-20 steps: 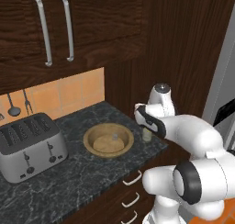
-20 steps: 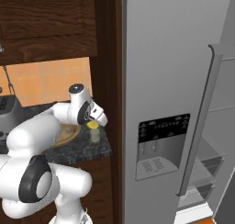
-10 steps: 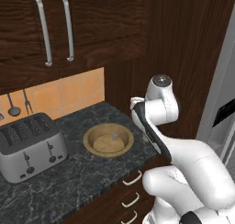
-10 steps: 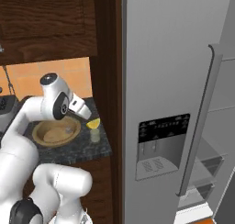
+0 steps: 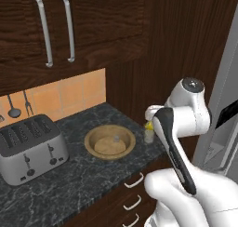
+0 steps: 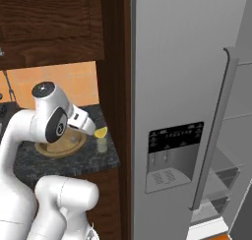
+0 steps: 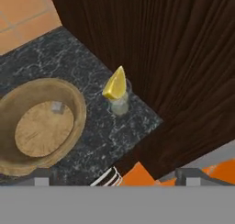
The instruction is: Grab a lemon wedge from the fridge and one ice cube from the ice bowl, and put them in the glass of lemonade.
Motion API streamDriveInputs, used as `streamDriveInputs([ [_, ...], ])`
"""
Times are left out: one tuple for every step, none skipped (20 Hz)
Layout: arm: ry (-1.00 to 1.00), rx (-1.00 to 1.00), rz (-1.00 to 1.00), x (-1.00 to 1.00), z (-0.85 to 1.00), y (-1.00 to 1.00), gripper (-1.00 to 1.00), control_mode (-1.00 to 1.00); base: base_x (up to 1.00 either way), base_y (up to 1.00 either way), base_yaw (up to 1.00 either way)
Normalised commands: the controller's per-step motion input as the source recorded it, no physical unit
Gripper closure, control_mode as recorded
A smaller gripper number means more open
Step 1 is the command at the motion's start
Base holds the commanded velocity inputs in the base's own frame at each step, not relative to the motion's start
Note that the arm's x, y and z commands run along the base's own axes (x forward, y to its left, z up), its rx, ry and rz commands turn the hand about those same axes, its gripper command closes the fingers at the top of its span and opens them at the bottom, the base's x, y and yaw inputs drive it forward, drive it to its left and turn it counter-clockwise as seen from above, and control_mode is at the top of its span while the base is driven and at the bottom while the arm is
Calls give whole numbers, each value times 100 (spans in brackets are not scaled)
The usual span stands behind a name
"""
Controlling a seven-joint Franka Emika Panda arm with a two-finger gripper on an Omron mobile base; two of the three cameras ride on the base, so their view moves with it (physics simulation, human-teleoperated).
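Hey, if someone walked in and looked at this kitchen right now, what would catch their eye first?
Probably the bright yellow lemon wedge perched on the rim of the glass of lemonade, near the counter's corner. Beside it sits the wooden ice bowl with one ice cube inside, and the tall grey fridge looms to the right.

Bright yellow lemon wedge (image 7: 115, 84), light-brown ice bowl (image 7: 77, 109), black-marbled counter (image 7: 105, 131)

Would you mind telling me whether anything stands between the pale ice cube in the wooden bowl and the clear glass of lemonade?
Nothing visible does: bare dark counter separates the wooden bowl holding the ice cube from the glass, whose rim carries a yellow lemon wedge.
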Motion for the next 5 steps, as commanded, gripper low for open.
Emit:
streamDriveInputs([
  [0,0,13,-43,0,-30,-100,-100,0,0,0],
  [0,0,11,-51,0,-14,-100,-100,0,0,0],
  [0,0,7,-69,0,0,-100,-100,0,0,0],
  [0,0,5,-64,0,0,-100,-100,0,0,0],
  [0,0,6,-66,0,0,-100,-100,0,0,0],
])
